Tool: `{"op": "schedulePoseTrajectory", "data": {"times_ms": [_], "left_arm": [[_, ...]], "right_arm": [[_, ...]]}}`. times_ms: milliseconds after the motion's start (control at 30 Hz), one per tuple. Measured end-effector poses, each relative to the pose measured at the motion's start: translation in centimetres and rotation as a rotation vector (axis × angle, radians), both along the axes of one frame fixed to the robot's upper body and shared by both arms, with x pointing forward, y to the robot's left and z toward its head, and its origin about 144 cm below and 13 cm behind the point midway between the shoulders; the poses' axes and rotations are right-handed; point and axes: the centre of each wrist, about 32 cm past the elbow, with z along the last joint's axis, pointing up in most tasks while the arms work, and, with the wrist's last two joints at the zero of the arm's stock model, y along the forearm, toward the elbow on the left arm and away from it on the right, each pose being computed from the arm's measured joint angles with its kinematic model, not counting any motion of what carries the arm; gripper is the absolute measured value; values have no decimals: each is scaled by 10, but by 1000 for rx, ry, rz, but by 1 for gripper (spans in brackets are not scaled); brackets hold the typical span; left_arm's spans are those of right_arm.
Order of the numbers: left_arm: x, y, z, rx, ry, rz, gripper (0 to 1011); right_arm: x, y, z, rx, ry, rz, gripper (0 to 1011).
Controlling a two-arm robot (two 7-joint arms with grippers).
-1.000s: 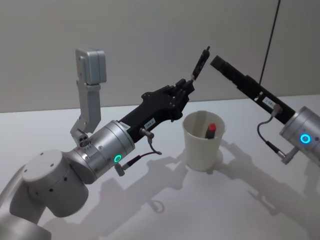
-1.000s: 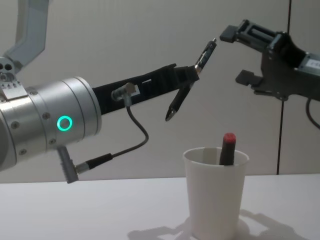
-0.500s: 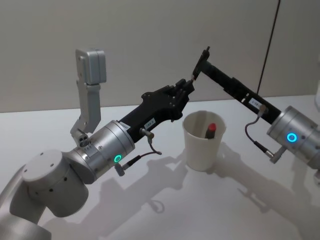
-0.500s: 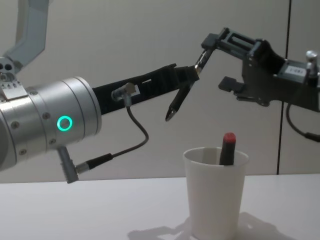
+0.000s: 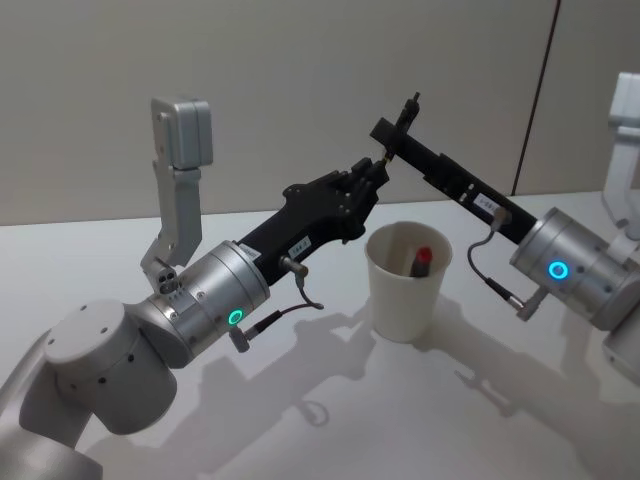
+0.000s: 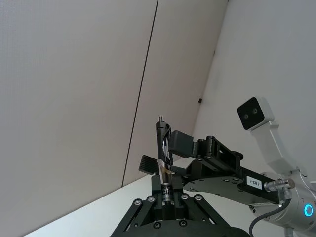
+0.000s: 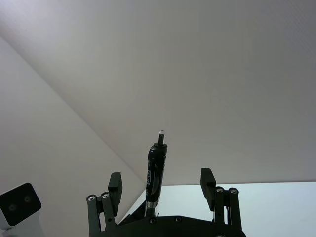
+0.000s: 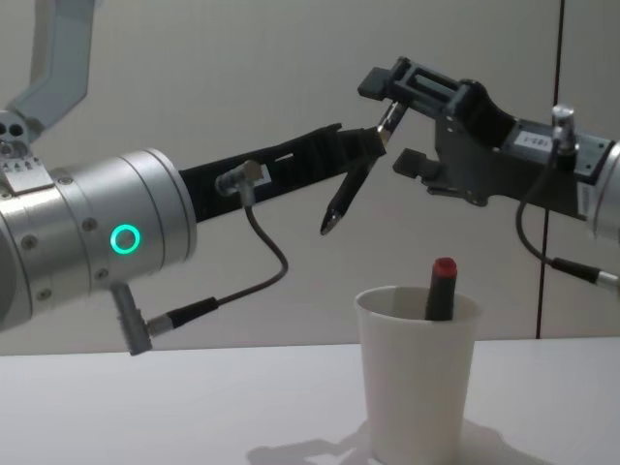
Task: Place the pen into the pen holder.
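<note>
My left gripper (image 5: pixel 372 170) is shut on a black pen (image 8: pixel 347 194) and holds it tilted in the air, tip down, above and to the left of the pen holder (image 8: pixel 418 378). The pen holder is a white paper cup standing on the table (image 5: pixel 330 420). My right gripper (image 8: pixel 387 123) is open. Its two fingers straddle the pen's upper end (image 7: pixel 155 170) without closing on it. In the left wrist view the pen (image 6: pixel 162 148) rises from my left gripper (image 6: pixel 166 195), with the right gripper's fingers (image 6: pixel 145 164) on either side.
A red-capped marker (image 8: pixel 441 286) stands inside the cup, leaning on its far wall. The left arm's wrist camera (image 5: pixel 180 190) rises at the back left. A plain wall with a dark vertical seam (image 5: pixel 535 90) lies behind the white table.
My right arm has swung left from the far right, and its open fingers now sit around the top of the pen. The left arm and pen have not moved.
</note>
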Motion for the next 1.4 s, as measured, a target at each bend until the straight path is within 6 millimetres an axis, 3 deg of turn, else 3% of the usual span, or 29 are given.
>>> {"op": "schedulePoseTrajectory", "data": {"times_ms": [600,833,1400], "left_arm": [[0,0,0,0,0,0,119],[0,0,0,0,0,0,119],[0,0,0,0,0,0,119]], "right_arm": [[6,10,0,0,-13,19,1000],[6,12,0,-1,-15,22,862],[7,13,1,-1,-18,25,300]]}}
